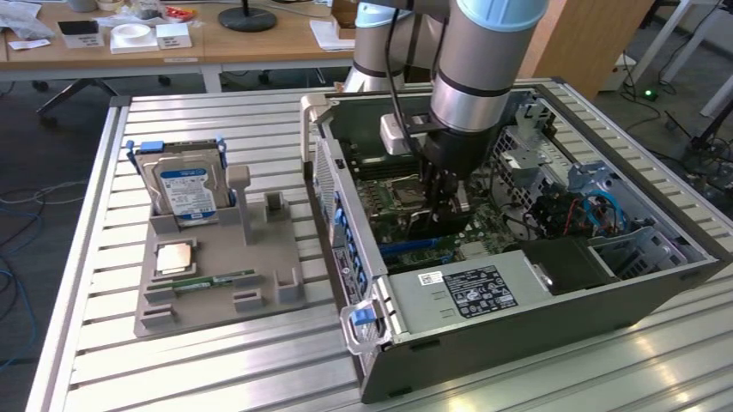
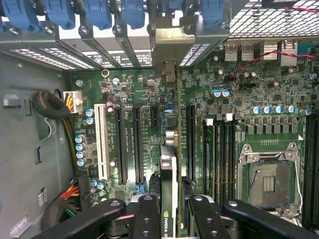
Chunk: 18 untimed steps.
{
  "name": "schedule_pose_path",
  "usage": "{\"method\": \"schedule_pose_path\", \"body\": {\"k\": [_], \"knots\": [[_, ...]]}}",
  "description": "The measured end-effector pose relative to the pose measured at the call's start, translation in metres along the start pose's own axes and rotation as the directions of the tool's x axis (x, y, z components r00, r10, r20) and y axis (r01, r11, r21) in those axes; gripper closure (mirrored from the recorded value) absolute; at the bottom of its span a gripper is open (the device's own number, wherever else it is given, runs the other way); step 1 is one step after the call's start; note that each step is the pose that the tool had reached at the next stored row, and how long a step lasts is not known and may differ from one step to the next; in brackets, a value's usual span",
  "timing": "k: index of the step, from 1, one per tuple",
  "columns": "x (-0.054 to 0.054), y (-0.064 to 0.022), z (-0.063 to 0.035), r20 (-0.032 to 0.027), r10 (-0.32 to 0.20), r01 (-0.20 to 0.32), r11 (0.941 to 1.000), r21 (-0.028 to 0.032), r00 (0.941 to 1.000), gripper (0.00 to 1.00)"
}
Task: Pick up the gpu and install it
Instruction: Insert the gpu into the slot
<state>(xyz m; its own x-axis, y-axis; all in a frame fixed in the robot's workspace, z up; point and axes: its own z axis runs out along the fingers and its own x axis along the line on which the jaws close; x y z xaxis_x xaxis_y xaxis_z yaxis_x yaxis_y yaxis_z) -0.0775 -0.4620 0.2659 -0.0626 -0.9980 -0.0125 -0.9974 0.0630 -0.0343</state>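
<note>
Robot arm is hanging inside an open PC case (image 1: 538, 330); its gripper (image 2: 172, 219) is clamping the gpu (image 2: 168, 169) edge-on betw. both fingers. Card is standing upright over the motherboard (image 2: 239, 94) slots, metal bracket end toward the case's rear wall. Hard drive (image 1: 187, 190) is sitting outside at ext. view's left

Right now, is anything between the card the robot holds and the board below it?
Nothing visible. The gpu, clamped edge-on in the gripper, hangs over the motherboard; the cable bundle lies off to one side.

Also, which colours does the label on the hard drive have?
Blue and white label; clearest in the exterior view.
</note>
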Motion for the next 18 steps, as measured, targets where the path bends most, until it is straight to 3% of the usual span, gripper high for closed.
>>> {"method": "schedule_pose_path", "body": {"k": [18], "knots": [[-0.0009, 0.0053, 0.0009, 0.0002, 0.000, 0.000, 1.0000, 0.0001, 1.0000, 0.74]]}}
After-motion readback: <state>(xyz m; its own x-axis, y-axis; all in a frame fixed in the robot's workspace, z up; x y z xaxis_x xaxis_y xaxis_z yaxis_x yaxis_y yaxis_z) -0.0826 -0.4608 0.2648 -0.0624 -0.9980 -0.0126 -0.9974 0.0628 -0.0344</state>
